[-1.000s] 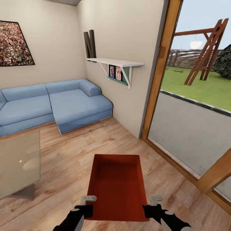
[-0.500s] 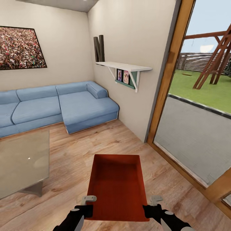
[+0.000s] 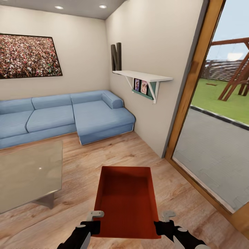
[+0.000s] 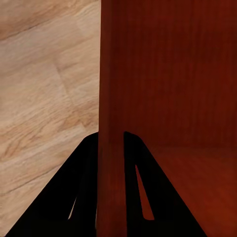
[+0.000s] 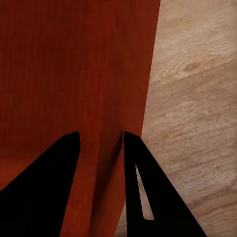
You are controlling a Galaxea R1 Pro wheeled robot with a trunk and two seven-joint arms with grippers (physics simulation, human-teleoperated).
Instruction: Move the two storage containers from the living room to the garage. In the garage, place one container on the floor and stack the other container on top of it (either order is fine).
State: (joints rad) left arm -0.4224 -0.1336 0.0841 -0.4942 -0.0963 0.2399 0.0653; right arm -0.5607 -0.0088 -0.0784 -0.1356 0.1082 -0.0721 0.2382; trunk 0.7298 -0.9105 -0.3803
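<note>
Storage container (image 3: 126, 200) is carried over the living room wood floor (image 3: 79, 166), long axis pointing straight ahead of the robot, left claw (image 3: 90, 221) and right claw (image 3: 166, 221) each clenched on a side wall near its near end; only lettering: "N" (image 3: 116, 56) on shelf (image 3: 143, 75).

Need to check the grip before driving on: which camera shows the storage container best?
The head view: the whole storage container shows, open top up, held between the left hand and right hand. The wrist views show just one side wall each, clamped between black fingers.
</note>
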